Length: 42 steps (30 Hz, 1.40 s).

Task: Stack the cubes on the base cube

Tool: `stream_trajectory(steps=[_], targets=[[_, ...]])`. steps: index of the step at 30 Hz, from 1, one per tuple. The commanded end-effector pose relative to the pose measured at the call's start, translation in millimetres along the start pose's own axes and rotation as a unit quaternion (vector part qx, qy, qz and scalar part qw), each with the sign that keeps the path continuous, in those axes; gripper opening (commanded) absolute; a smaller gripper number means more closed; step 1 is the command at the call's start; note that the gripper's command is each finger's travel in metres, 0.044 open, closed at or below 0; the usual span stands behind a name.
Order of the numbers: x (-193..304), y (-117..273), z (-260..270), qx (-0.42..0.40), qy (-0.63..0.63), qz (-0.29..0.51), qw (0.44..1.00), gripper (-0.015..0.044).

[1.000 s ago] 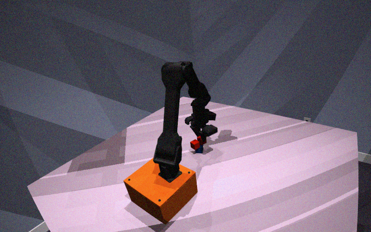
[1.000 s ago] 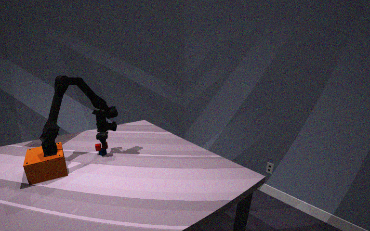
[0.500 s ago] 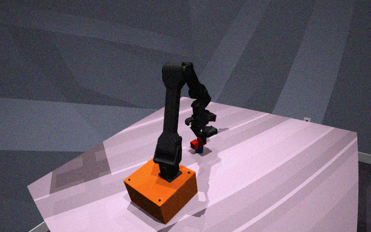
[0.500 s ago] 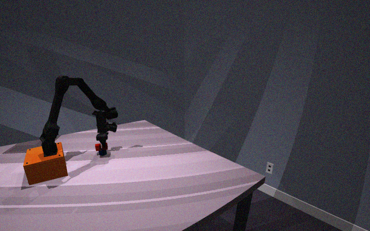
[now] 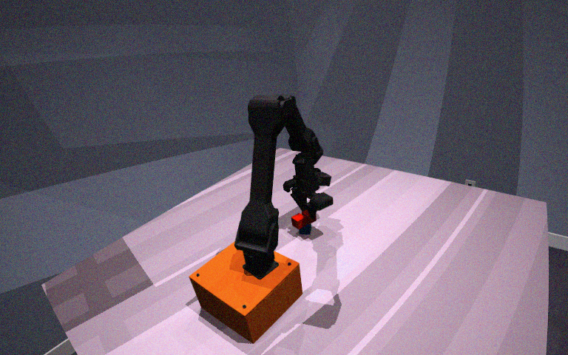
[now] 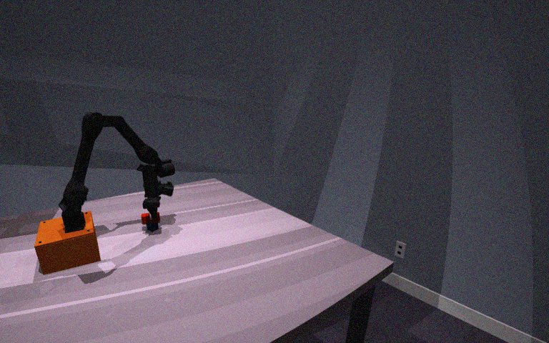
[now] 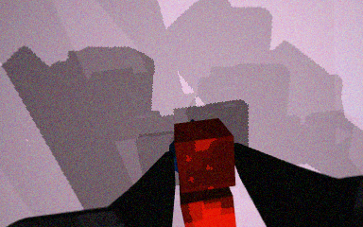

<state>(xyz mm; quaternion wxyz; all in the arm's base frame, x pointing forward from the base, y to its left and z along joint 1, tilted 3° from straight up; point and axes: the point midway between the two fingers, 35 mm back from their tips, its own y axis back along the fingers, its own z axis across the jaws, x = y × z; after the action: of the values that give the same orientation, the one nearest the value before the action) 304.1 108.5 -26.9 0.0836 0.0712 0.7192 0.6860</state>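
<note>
The blue base cube (image 5: 305, 229) (image 6: 152, 227) stands on the table, mostly hidden in the wrist view. One red cube (image 5: 297, 220) (image 6: 144, 219) (image 7: 210, 214) sits over its top corner on the side toward the arm's base. The other red cube (image 6: 157, 216) (image 7: 205, 163) is over the opposite side of the top, at about the same height, and looks level. My gripper (image 5: 308, 213) (image 6: 153, 215) (image 7: 202, 153) is slightly open, its fingers still close around that second cube. A blue sliver shows beside the left finger. The exact gap between the red cubes cannot be read.
The orange box (image 5: 247, 288) (image 6: 66, 252) under the arm's base stands on the table (image 5: 418, 268) (image 6: 210, 283), on the arm side of the cubes. Arm shadows fall around the cubes. The table's far edge lies well behind them.
</note>
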Motion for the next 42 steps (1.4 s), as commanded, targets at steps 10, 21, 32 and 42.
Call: stream_trajectory(steps=[10,21,32,42], targets=[[0,18,0,0.000,0.000,0.000,1.000,0.0205],[0,41,0,0.000,0.000,0.000,1.000,0.0205],[0,64,0,0.000,0.000,0.000,1.000,0.0205],[-1,73,0,-0.001,0.002,-0.002,1.000,0.0400]])
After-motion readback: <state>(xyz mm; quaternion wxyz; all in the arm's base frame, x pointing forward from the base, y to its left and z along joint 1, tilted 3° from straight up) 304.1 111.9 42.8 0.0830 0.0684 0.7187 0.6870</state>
